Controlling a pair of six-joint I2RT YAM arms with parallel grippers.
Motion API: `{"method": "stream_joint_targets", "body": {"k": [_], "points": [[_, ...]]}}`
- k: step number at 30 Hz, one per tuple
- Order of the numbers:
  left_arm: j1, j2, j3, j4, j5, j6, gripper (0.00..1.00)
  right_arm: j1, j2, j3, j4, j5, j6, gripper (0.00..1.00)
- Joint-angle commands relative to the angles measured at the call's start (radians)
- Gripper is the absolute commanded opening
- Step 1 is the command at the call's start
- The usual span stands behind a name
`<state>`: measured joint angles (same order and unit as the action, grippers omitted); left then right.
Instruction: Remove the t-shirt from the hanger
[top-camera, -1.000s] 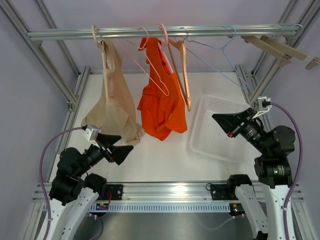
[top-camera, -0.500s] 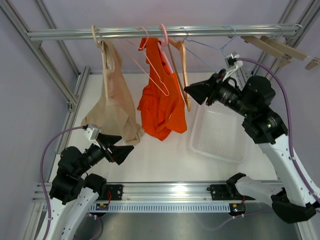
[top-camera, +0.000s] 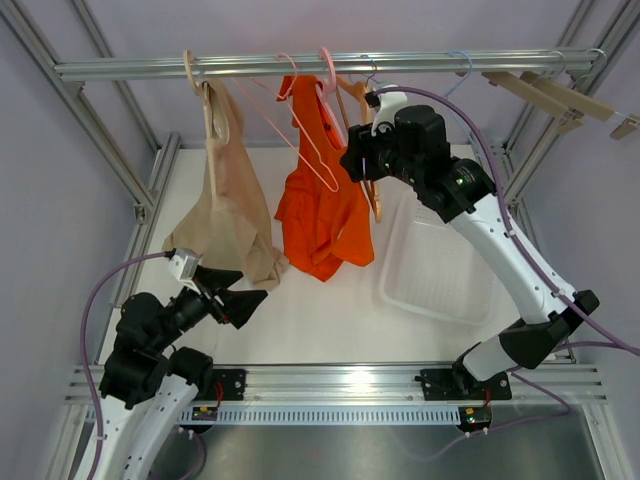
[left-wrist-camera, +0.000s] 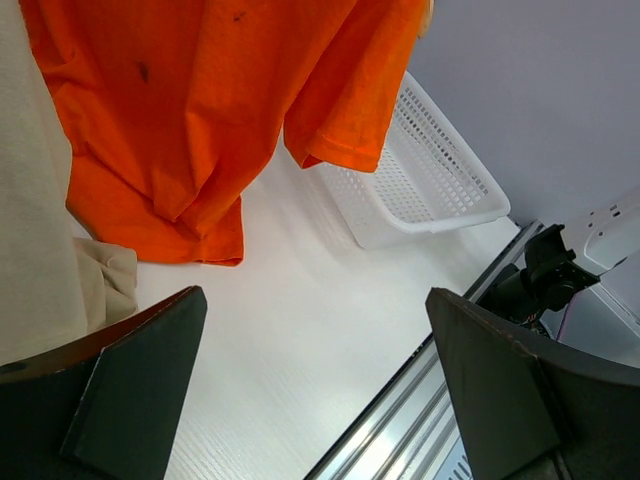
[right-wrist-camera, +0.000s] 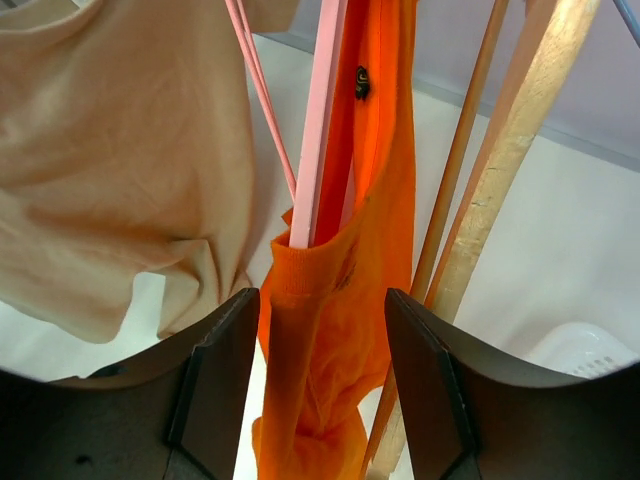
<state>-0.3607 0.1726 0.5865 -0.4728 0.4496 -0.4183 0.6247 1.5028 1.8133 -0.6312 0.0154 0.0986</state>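
Observation:
An orange t-shirt (top-camera: 320, 215) hangs from a thick pink hanger (top-camera: 327, 75) on the metal rail (top-camera: 200, 68). In the right wrist view the hanger's pink bar (right-wrist-camera: 318, 130) runs down into the shirt's collar (right-wrist-camera: 310, 280). My right gripper (top-camera: 352, 160) is raised beside the shirt's upper right side. It is open (right-wrist-camera: 320, 300), its jaws standing either side of the collar without touching the cloth. My left gripper (top-camera: 250, 300) rests low at the near left, wide open (left-wrist-camera: 315, 300) and empty. It looks up at the orange hem (left-wrist-camera: 200, 90).
A beige shirt (top-camera: 230, 215) hangs to the left on a wooden hanger. A thin pink wire hanger (top-camera: 312, 150) and a bare wooden hanger (top-camera: 368, 150) flank the orange shirt. A white basket (top-camera: 440, 260) sits on the table at right. More hangers (top-camera: 560, 95) hang at far right.
My right arm has swung up and left from over the basket to the orange shirt's collar, and its jaws have opened. The left arm has not moved.

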Motion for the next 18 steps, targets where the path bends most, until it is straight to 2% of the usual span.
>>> {"method": "stream_joint_targets", "body": {"k": [1, 4, 9, 16, 18], "points": [[0.012, 0.013, 0.009, 0.028, 0.038, 0.001, 0.99, 0.020, 0.000, 0.069, -0.016, 0.072, -0.060, 0.63], [0.014, 0.011, 0.009, 0.028, 0.037, 0.001, 0.99, 0.029, 0.022, 0.066, -0.010, 0.113, -0.069, 0.61], [0.014, 0.011, 0.009, 0.026, 0.035, 0.000, 0.99, 0.066, 0.053, 0.069, -0.005, 0.211, -0.092, 0.51], [0.016, 0.011, 0.007, 0.026, 0.034, 0.000, 0.99, 0.121, 0.103, 0.104, -0.038, 0.264, -0.152, 0.51], [0.016, 0.010, 0.007, 0.026, 0.032, -0.002, 0.99, 0.145, 0.114, 0.106, -0.036, 0.322, -0.175, 0.46]]}}
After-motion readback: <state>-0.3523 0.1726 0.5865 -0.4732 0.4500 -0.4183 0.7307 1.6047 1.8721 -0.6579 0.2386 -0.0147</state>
